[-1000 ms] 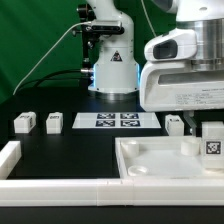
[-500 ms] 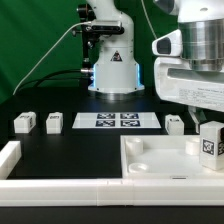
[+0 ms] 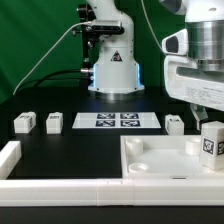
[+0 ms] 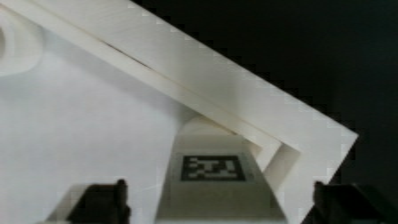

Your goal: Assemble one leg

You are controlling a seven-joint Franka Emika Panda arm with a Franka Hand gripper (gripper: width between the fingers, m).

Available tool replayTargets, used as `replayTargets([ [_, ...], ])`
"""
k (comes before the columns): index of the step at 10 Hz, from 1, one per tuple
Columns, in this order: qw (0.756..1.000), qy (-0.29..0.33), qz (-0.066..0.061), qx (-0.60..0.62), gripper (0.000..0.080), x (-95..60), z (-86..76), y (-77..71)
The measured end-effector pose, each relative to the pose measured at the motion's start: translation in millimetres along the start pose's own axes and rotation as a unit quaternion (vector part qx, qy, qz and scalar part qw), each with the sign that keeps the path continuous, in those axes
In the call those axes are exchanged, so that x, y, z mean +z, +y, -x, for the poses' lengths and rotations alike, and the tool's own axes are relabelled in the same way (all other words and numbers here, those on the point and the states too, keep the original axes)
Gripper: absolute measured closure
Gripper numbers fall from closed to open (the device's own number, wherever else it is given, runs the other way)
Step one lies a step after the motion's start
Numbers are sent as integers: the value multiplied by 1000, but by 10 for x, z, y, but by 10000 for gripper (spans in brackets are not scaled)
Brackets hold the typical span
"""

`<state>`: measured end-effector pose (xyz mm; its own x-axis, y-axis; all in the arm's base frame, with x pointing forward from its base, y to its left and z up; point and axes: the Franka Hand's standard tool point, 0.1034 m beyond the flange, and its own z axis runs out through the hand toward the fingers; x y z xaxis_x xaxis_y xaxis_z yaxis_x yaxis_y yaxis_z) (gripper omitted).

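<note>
The gripper is hanging about half open, gripping nothing. In the wrist view its fingers are standing on either side of the leg without touching it. The leg is standing upright at a corner of the tabletop, at the exterior view's right, directly beneath the gripper. It is showing as a small chunky white block with black-and-white tags on two of its sides.

The leg looks like matt white plastic, its tag printed in flat black. The tray is smooth white plastic with a faint sheen. The surface is matt black. The arm casing is glossy white.
</note>
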<state>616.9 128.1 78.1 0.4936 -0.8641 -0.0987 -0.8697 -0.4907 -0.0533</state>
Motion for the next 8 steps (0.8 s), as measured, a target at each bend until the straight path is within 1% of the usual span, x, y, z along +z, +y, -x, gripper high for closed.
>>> replayTargets([
  [1, 1000, 0, 0, -21, 178, 4, 26, -8],
  [2, 1000, 0, -3, -32, 178, 13, 40, -13],
  [3, 997, 1, -2, -77, 155, 20, 44, -8],
  [4, 987, 1, -1, -162, 155, 25, 39, -4],
  [5, 967, 1, 0, -253, 150, 38, 22, 5],
  [7, 929, 0, 2, -371, 150, 57, -10, 22],
  [8, 898, 1, 3, -441, 150, 61, -15, 26],
])
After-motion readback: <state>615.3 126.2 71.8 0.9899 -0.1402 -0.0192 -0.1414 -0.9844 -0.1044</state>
